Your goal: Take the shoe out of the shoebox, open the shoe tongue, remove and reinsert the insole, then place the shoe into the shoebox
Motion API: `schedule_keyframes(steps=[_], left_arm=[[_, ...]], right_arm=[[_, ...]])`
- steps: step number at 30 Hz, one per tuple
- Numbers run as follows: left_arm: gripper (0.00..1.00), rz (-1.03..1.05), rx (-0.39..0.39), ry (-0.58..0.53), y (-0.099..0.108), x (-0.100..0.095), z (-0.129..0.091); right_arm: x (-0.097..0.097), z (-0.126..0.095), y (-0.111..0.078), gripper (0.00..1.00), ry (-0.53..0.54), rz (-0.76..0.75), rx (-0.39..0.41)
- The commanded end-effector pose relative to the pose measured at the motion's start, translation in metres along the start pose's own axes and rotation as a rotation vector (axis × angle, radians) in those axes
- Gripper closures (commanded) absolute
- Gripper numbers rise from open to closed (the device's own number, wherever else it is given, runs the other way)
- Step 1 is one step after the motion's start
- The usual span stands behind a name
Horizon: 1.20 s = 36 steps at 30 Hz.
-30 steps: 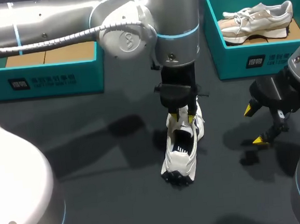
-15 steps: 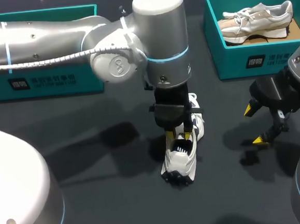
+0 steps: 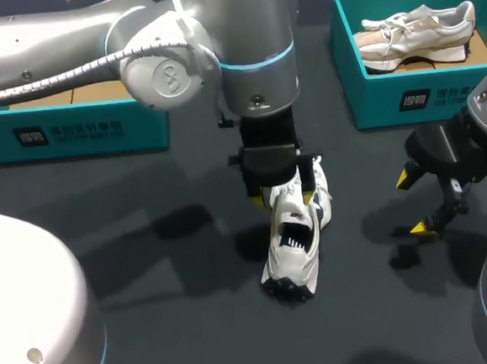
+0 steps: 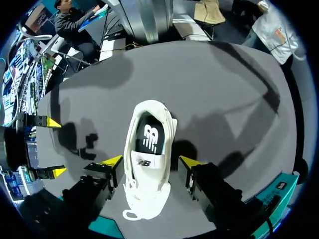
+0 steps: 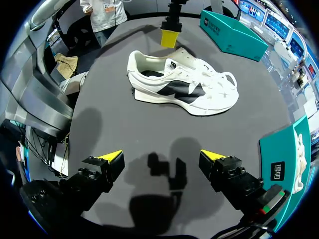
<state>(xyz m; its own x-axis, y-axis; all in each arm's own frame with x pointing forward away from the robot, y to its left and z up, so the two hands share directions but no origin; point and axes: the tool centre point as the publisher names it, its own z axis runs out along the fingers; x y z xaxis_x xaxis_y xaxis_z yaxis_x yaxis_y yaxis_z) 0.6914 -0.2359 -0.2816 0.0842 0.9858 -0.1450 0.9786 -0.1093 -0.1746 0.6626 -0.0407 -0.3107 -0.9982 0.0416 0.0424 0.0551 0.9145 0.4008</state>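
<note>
The left jaws are spread wide and hang straight down over a white sneaker [image 3: 289, 250] in the middle of the frame. One yellow fingertip [image 4: 113, 160] stands on each side of the shoe, level with its tongue [image 4: 148, 162], close by but not gripping it. That straddle looks like a line-up for working at the tongue or reaching into the opening, where the black insole [image 4: 149, 135] lies in place. The sneaker rests upright on its sole on the dark bench [image 3: 149, 265], outside either box.

The right jaws, at centre right, are also released and hold nothing. They sit well apart from the shoe, probably to leave the left arm room.

At upper right a teal shoebox [image 3: 388, 95] holds a second, beige sneaker [image 3: 417, 29]. Another teal box [image 3: 79, 127] at upper left shows a brown cardboard floor.
</note>
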Motion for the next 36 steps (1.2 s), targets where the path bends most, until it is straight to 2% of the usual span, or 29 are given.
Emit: schedule_keyframes(steps=[1,2,3,16,17,19,24,28,30,36], left_arm=[[0.00,-0.143,0.032,0.017,-0.014,-0.001,-0.021],[0.00,-0.231,0.057,0.029,-0.014,-0.002,-0.024],[0.00,-0.276,0.042,0.033,-0.014,-0.003,-0.028],[0.00,-0.276,0.042,0.033,-0.014,-0.003,-0.028],[0.00,-0.307,0.062,0.019,-0.019,-0.001,-0.032],[0.00,-0.421,0.011,-0.001,-0.026,0.000,-0.034],[0.00,-0.663,-0.028,-0.002,-0.040,0.004,-0.037],[0.00,-0.779,-0.073,-0.020,-0.053,0.009,-0.036],[0.00,-0.877,-0.122,-0.040,-0.056,0.009,-0.034],[0.00,-1.070,-0.119,-0.037,-0.067,0.011,-0.021]], right_arm=[[0.002,0.000,0.000,0.00,-0.003,0.001,0.003],[0.002,0.000,0.000,0.00,-0.003,0.001,0.003],[0.002,0.000,0.000,0.00,-0.003,0.001,0.003],[0.002,0.000,0.000,0.00,-0.003,0.001,0.003],[0.002,0.000,0.000,0.00,-0.003,0.001,0.003],[0.002,0.000,0.000,0.00,-0.003,0.001,0.003],[0.002,0.000,0.000,0.00,-0.003,0.001,0.003],[0.002,0.000,0.000,0.00,-0.003,0.001,0.003],[0.002,0.000,0.000,0.00,-0.003,0.001,0.003],[0.002,0.000,0.000,0.00,-0.003,0.001,0.003]])
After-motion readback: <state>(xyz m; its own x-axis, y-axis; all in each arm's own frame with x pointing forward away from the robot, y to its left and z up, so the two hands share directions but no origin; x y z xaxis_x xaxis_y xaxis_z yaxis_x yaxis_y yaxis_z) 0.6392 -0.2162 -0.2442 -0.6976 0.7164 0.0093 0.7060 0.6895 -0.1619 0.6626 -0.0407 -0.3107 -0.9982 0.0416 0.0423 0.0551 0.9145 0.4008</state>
